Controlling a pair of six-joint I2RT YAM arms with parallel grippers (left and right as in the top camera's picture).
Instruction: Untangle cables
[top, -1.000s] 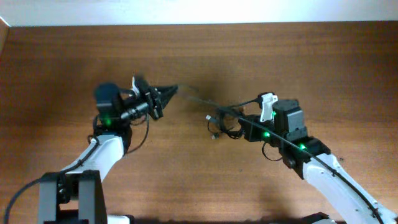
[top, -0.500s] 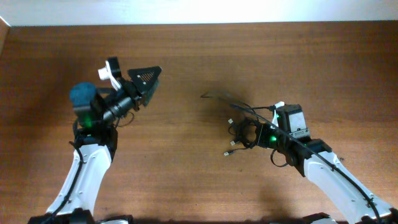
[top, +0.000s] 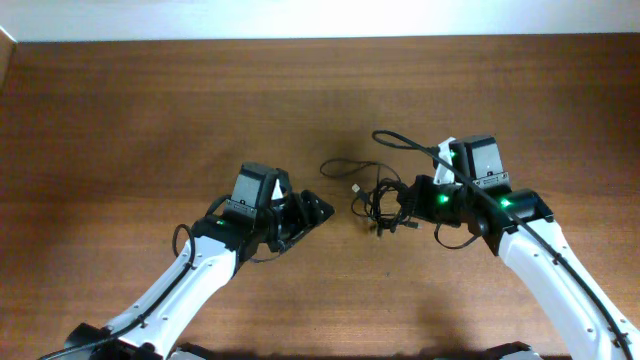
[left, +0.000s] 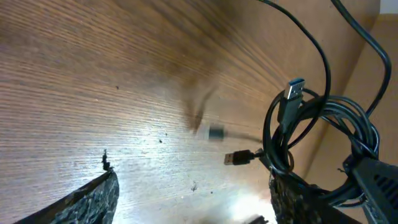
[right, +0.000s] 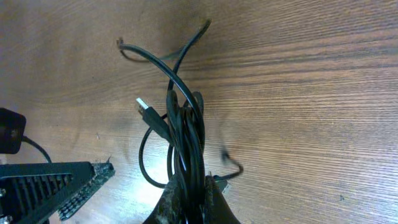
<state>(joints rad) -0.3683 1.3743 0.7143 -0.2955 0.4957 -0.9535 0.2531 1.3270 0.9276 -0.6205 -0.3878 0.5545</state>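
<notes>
The cables (top: 378, 203) are a bunched coil of thin black cords hanging just over the wooden table (top: 150, 110) right of centre. One strand arcs up to the left. My right gripper (top: 408, 200) is shut on the coil; in the right wrist view its fingers (right: 214, 199) pinch the cables (right: 185, 124), and loose plug ends stick out above. My left gripper (top: 306, 220) stands open just left of the bundle and holds nothing. In the left wrist view the left gripper (left: 196, 205) has bare table between its fingers, with the coil (left: 323, 137) and a USB plug (left: 293, 91) beside the right finger.
The table's far edge meets a white wall (top: 320, 18) along the top. The right arm's own thicker black cable (top: 470, 195) runs along its wrist. The left gripper's finger (right: 59, 183) shows at the lower left of the right wrist view.
My left gripper swung up to the left, then came down open beside the bundle. The right gripper carried the coil slightly down, then back up.
</notes>
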